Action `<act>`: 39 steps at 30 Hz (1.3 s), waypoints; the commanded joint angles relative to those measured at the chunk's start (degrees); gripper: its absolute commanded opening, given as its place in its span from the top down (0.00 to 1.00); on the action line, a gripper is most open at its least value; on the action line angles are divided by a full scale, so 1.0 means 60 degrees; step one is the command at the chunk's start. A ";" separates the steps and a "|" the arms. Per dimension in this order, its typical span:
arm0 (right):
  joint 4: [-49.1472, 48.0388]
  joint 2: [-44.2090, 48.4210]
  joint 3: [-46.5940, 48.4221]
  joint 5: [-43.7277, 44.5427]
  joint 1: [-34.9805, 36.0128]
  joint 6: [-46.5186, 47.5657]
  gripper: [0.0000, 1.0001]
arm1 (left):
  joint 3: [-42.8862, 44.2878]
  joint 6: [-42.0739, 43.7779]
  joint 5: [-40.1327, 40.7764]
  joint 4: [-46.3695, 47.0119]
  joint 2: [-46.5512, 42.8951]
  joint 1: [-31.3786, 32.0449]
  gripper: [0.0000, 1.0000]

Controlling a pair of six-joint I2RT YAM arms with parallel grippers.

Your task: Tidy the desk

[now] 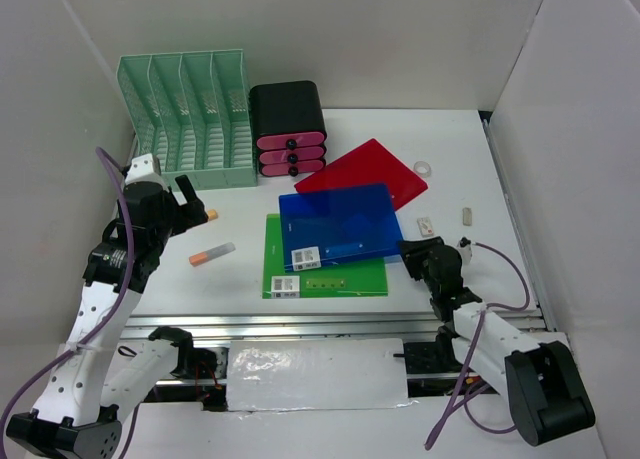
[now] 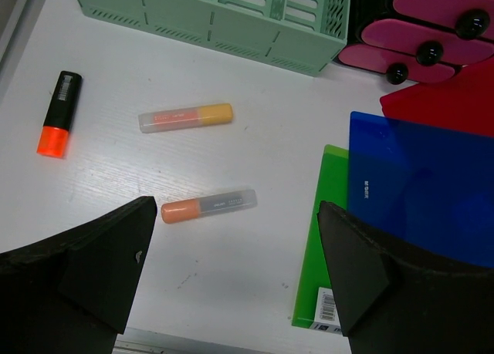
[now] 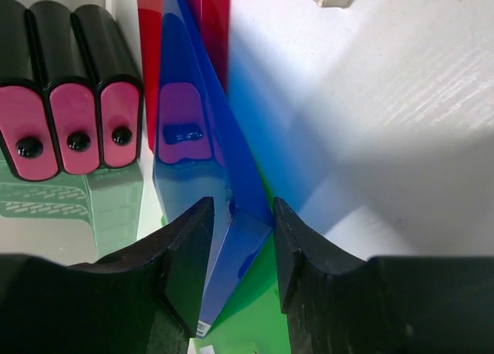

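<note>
Right gripper (image 3: 243, 215) is straddling the near-right corner of the blue folder (image 3: 185, 107), fingers partly apart; whether they are pinching it is unclear. The folder is lying mid-desk (image 1: 450, 139) atop a green folder (image 1: 325, 279), its long axis running leftward from the jaws. Left gripper (image 2: 237, 207) is hovering wide open, farther off.

White desk (image 1: 450, 149). At eleven o'clock a mint-green slotted rack (image 1: 190, 119); at twelve a black drawer box (image 1: 288, 114) with pink fronts (black knobs). Red folder (image 1: 375, 171), blue folder (image 1: 340, 224), green folder (image 1: 330, 279) with white barcode labels; black-and-orange highlighter (image 2: 59, 112).
</note>
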State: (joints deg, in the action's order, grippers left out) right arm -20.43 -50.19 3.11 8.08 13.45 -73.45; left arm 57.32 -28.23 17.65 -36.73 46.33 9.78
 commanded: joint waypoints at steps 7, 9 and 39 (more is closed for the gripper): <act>-0.1737 -0.0848 -0.0461 0.0075 -0.0060 -0.0092 1.00 | 0.0056 0.0296 -0.0217 0.0497 -0.0045 -0.0033 0.00; -0.2102 -0.0951 -0.0490 0.0089 -0.0060 -0.0180 1.00 | 0.0056 0.0296 -0.0202 0.0497 -0.0031 -0.0033 0.00; 0.2130 0.4425 0.1385 -0.0058 0.0014 -0.1205 1.00 | -0.2652 -0.4580 -0.4862 0.2356 0.0072 0.0624 0.00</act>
State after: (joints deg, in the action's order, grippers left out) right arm -6.63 -23.70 8.29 6.50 13.50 -78.04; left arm 42.85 -50.04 -8.71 -27.77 46.76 11.62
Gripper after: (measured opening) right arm 0.010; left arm 0.995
